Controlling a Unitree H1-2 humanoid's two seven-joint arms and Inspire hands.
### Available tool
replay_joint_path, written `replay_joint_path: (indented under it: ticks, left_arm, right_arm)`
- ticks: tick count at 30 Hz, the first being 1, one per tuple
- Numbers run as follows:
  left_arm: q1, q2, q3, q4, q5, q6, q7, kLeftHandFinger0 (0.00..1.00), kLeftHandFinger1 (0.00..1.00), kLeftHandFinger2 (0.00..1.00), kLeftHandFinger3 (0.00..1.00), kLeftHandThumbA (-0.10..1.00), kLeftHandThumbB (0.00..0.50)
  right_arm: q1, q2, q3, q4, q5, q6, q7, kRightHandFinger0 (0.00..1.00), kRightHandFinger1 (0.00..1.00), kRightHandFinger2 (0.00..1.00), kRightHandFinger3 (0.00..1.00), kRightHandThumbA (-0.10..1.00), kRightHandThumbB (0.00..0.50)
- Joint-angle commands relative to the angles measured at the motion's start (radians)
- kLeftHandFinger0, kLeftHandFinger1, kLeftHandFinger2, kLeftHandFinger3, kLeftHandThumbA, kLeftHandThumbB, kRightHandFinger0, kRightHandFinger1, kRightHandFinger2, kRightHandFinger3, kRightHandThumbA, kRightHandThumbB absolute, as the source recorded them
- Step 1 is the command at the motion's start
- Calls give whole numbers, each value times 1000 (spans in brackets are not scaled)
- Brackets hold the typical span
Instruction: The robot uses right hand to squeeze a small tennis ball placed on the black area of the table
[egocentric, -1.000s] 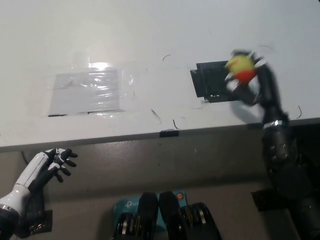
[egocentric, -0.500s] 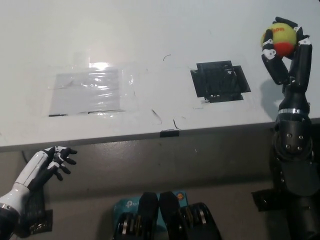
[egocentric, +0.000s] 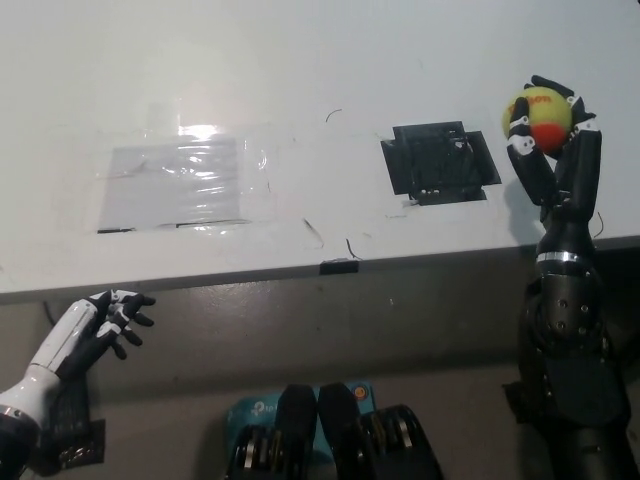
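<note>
Right hand upright, gripping tennis ball (fingers wrapped round).

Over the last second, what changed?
The right robot hand, shut on the tennis ball throughout, lifted it off the black patch and swung it right and farther up the table, then drifted slightly back left and lower. The patch now lies uncovered. The left robot hand stayed below the table edge, open.
</note>
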Motion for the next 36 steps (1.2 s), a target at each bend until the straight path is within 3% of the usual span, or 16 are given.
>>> replay_joint_path:
  ticks: [1,3,4,19,21,22,23,24,25,27,28,30,31,34,35,36]
  left_arm:
    - [-13,8,7,-28,0,-12,2,411,471,569,662,909,46]
    - [-15,10,5,-23,2,-13,1,413,463,555,659,925,63]
    - [-16,11,3,-14,5,-34,2,401,451,542,647,922,48]
    - [-11,7,8,-5,-13,-31,-4,423,469,552,647,936,104]
    - [-10,7,8,-9,-10,-30,-2,417,464,546,639,936,97]
    - [-10,7,9,-10,-11,-26,-2,417,465,548,640,934,101]
    - [-10,7,8,-11,-10,-26,-3,416,464,548,641,937,104]
    - [-11,16,5,-14,0,-23,-5,416,468,554,647,952,90]
    - [-12,16,5,-13,4,-22,-1,410,464,549,643,955,96]
    - [-9,16,10,-15,-5,-20,-5,401,458,540,637,927,83]
    - [-9,17,8,-22,-3,-14,-7,401,461,543,637,923,74]
    - [-10,18,5,-21,0,-13,-8,400,462,544,638,927,72]
    - [-11,19,3,-15,3,-21,-7,394,456,538,636,927,63]
    - [-8,19,2,-12,1,-31,-9,383,447,528,628,916,46]
    - [-9,20,-1,-11,9,-22,-8,385,452,533,631,919,59]
    - [-10,20,-1,-11,8,-25,-9,385,452,533,630,919,55]
  right_arm:
    - [-23,-4,0,-25,-9,-32,-13,0,0,172,158,-100,179]
    - [-22,-4,-2,-35,-2,-26,-9,0,0,160,144,-100,194]
    - [-20,-7,-2,-33,-3,-34,-8,0,0,155,141,-100,206]
    - [-22,-26,4,9,-47,-67,-34,0,0,132,121,-100,205]
    - [-33,-47,25,19,-86,-84,-29,0,0,184,177,-100,178]
    - [-45,-64,40,22,-74,-85,10,0,19,282,224,-100,102]
    - [-52,-74,50,22,-73,-79,27,0,22,321,251,-100,84]
    - [-80,-114,91,46,-135,-96,40,0,8,320,273,-100,22]
    - [-98,-146,125,48,-193,-71,44,0,0,302,293,-100,0]
    - [-112,-173,168,46,-236,-21,49,0,34,366,323,-100,0]
    - [-137,-209,211,52,-262,30,99,58,216,562,428,-100,43]
    - [-155,-237,248,63,-264,60,139,79,399,666,361,-100,50]
    - [-166,-252,276,76,-288,84,151,52,413,652,365,-100,48]
    - [-207,-294,367,128,-344,172,222,0,247,414,253,-100,0]
    - [-228,-310,420,160,-383,209,272,2,270,443,353,-100,0]
    - [-230,-314,431,162,-382,218,275,0,220,379,381,-100,0]
